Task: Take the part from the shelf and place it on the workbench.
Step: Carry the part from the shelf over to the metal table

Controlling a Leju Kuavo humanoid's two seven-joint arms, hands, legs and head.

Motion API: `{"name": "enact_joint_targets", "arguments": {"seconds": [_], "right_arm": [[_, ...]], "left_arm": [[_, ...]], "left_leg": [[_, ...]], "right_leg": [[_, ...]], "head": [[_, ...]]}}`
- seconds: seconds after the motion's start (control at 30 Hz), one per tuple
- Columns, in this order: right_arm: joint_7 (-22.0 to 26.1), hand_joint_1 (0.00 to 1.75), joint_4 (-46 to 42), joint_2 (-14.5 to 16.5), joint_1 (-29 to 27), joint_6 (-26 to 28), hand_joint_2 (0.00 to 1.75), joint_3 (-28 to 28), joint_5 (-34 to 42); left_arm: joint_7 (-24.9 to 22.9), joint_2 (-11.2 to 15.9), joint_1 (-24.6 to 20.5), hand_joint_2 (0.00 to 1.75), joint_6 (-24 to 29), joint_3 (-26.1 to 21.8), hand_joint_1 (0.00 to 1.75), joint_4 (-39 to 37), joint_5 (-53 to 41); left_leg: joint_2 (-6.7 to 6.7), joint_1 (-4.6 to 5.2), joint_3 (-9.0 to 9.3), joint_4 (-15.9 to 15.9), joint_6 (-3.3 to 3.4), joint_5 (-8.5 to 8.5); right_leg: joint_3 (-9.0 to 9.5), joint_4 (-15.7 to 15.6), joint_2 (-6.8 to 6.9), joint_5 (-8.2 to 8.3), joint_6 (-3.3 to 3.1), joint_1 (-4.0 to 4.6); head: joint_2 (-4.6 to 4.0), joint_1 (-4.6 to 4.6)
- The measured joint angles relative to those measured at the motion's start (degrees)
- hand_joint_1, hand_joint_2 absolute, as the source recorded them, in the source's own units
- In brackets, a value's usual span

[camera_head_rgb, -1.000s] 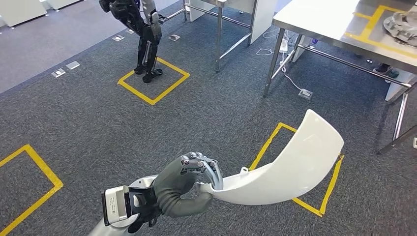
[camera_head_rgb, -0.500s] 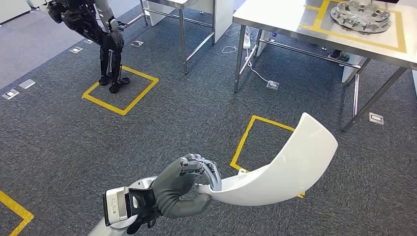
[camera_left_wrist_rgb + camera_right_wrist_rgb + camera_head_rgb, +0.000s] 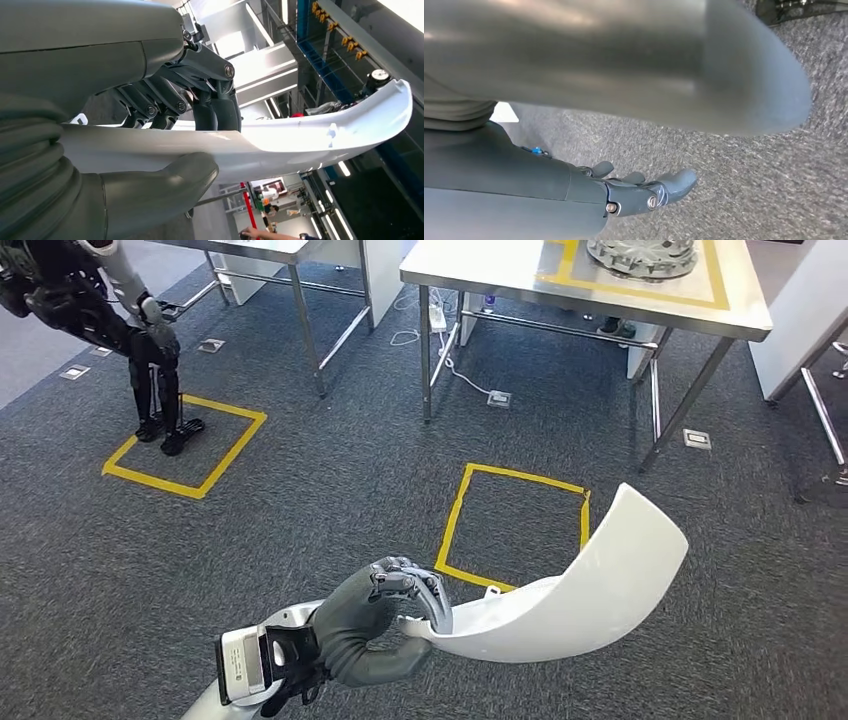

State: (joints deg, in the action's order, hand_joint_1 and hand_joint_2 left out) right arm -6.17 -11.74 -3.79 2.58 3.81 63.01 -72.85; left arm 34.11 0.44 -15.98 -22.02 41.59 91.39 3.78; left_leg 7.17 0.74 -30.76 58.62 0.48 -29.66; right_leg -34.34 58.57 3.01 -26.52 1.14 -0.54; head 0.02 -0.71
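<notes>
Left hand (image 3: 375, 625) clamps my curved white part (image 3: 570, 595), carried above the carpet; placement on the surface (image 3: 480, 265) remains; right hand (image 3: 639, 192) hangs spread.

Round part (image 3: 643, 254) cut by top edge

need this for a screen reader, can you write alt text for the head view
The robot's left hand grips one end of a long curved white part above grey carpet marked with yellow tape squares. Ahead stands a metal workbench bearing a round metal part; another humanoid robot stands far left.
</notes>
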Motion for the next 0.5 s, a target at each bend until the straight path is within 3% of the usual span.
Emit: {"name": "enact_joint_targets", "arguments": {"seconds": [0.07,0.13,0.2,0.23,0.27,0.3,0.37,0.43,0.5], "right_arm": [[0.0,0.00,0.0,0.0,-0.1,0.0,0.00,0.0,-0.1],[0.0,0.00,0.0,0.0,0.1,0.0,0.00,0.0,-0.1],[0.0,0.00,0.0,0.0,0.4,0.0,0.00,0.0,-0.2],[0.0,0.00,0.0,0.0,0.4,0.0,0.00,0.0,-0.2],[0.0,0.00,0.0,0.0,0.3,0.0,0.00,0.0,-0.2],[0.0,0.00,0.0,0.0,0.3,0.0,0.00,0.0,-0.1],[0.0,0.00,0.0,0.0,0.3,0.0,0.00,0.0,-0.1],[0.0,0.00,0.0,0.1,0.3,0.0,0.00,0.0,-0.2],[0.0,0.00,0.0,0.1,0.2,0.0,0.00,0.0,-0.4]], "left_arm": [[0.0,0.0,0.0,1.75,0.1,0.0,1.75,0.1,-0.2],[0.1,0.1,0.0,1.75,0.1,0.0,1.75,0.1,-0.3],[0.2,0.3,0.3,1.75,0.1,0.0,1.75,-0.1,-0.3],[0.2,0.4,0.4,1.75,0.1,0.0,1.75,-0.1,-0.3],[0.2,0.5,0.4,1.75,0.1,0.0,1.75,-0.2,-0.3],[0.2,0.5,0.4,1.75,0.1,0.0,1.75,-0.2,-0.4],[0.2,0.5,0.4,1.75,0.1,0.0,1.75,-0.1,-0.5],[0.2,0.5,0.3,1.75,0.1,0.0,1.75,-0.1,-0.6],[0.1,0.4,0.3,1.75,0.1,0.0,1.75,0.0,-0.6]], "left_leg": [[-1.61,-0.17,-0.37,1.5,-0.70,-1.22],[-4.95,-0.52,-2.81,7.2,-1.25,-4.45],[-6.43,-0.69,-6.27,14.3,-1.45,-7.32],[-6.67,-0.72,-7.12,15.9,-1.47,-7.34],[-6.85,-0.75,-6.93,15.2,-1.40,-6.20],[-7.19,-0.81,-5.71,12.3,-1.28,-4.20],[-9.38,-0.99,-2.30,4.5,-1.00,-0.49],[-10.90,-1.01,-0.72,0.5,-0.64,0.64],[-10.16,-0.82,-0.71,0.2,0.05,0.74]], "right_leg": [[0.08,-0.4,-1.24,0.31,-0.59,-0.41],[0.06,-0.6,-2.56,0.55,-1.00,-0.66],[-0.11,-0.5,-4.15,0.64,-1.16,-0.66],[-0.14,-0.5,-4.98,0.68,-1.15,-0.66],[-0.14,-0.5,-5.83,0.72,-1.08,-0.66],[-0.12,-0.5,-6.67,0.78,-0.98,-0.67],[-0.23,-0.3,-8.20,0.91,-0.60,-0.65],[-0.61,-0.3,-9.40,1.11,0.12,-0.63],[-0.93,-0.5,-10.31,1.40,1.00,-0.83]], "head": [[0.00,-0.11],[0.00,-0.33],[0.00,-0.46],[0.00,-0.49],[0.00,-0.51],[0.00,-0.52],[0.00,-0.53],[0.00,-0.52],[0.00,-0.53]]}}
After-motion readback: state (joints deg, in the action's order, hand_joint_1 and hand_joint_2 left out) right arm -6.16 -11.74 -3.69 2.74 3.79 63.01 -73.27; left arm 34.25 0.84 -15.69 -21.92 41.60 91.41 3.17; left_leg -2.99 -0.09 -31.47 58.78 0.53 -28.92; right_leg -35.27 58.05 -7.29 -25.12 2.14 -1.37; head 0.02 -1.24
